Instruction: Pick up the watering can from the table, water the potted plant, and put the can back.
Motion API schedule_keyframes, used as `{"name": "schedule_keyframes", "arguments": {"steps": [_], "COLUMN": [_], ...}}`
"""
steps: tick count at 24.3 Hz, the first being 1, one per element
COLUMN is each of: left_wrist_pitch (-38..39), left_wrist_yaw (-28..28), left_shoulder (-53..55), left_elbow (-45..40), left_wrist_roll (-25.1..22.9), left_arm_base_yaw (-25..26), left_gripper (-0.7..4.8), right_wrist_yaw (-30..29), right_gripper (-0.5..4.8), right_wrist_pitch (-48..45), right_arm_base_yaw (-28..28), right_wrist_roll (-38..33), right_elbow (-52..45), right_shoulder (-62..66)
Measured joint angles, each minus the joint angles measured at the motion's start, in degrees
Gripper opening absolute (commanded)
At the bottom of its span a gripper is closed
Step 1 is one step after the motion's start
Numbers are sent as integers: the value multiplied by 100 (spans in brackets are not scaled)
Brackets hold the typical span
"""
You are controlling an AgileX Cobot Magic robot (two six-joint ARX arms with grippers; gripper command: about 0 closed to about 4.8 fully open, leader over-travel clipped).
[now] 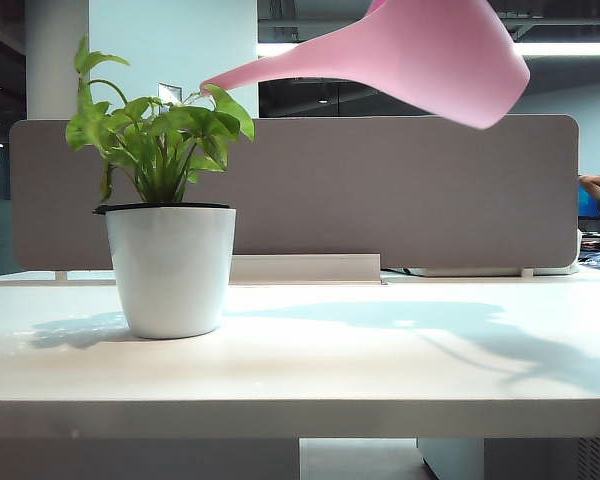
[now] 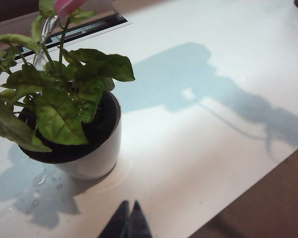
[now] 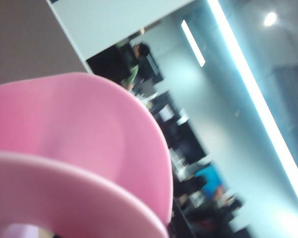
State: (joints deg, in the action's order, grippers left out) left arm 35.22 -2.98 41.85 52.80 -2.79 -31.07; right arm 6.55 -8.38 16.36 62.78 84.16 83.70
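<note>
The watering can [image 1: 420, 55] hangs in the air above the table [image 1: 380, 370], tipped so that its long spout slopes down toward the potted plant [image 1: 165, 240]. In the exterior view the spout's tip sits just over the plant's upper leaves, on their right side, while the can's wide body is up near the top of the picture, over the right half of the table. The left wrist view catches the pink spout tip [image 2: 67, 6] directly above the leaves, with a thin clear stream [image 2: 43, 42] running down from it into the foliage.

The plant stands upright on the left part of the table, well back from the front edge. Small drops and a wet patch [image 2: 39, 191] lie on the table just beside the pot's base. The can's shadow [image 1: 460, 335] falls across the right half of the table.

The left gripper [image 2: 128, 222] hovers well above the table, close to the pot but apart from it; its two dark fingertips meet at a point, pressed together on nothing.

The right gripper itself does not show in any view. Its wrist camera is partly filled by the can's pink body [image 3: 79, 148] at very close range, so the state of its fingers cannot be told.
</note>
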Motion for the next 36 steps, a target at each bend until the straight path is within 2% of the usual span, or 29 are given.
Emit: {"name": "schedule_keyframes", "arguments": {"steps": [2,7,10,12,14,21,32,34,36], "left_wrist_pitch": [0,-2,-2,0,0,0,0,0,-2], "left_wrist_yaw": [0,-2,-2,0,-2,-2,-2,-2,-2], "left_shoulder": [0,0,0,0,0,0,0,2,2], "left_elbow": [0,0,0,0,0,0,0,0,0], "left_wrist_roll": [0,0,0,0,0,0,0,0,0], "left_arm_base_yaw": [0,0,0,0,-4,-2,-2,-2,-2], "left_gripper": [4,4,4,4,4,4,4,4,4], "right_wrist_yaw": [101,146,175,85,83,181,175,155,160], "right_gripper": [-4,-5,-5,-5,-5,-5,-4,17,60], "right_wrist_pitch": [590,424,-774,-2153,-2916,-4138,-4743,-4747,-4750], "right_arm_base_yaw": [-50,-127,-127,-118,-109,-111,-70,-59,-42], "right_wrist_roll": [-975,-2282,-3779,-4745,-5169,-5772,-5947,-5991,-5991], "right_elbow": [-96,-977,-2234,-3126,-3576,-3869,-3858,-3858,-3858], "right_shoulder": [-7,0,26,236,476,1207,1853,1871,1871]}}
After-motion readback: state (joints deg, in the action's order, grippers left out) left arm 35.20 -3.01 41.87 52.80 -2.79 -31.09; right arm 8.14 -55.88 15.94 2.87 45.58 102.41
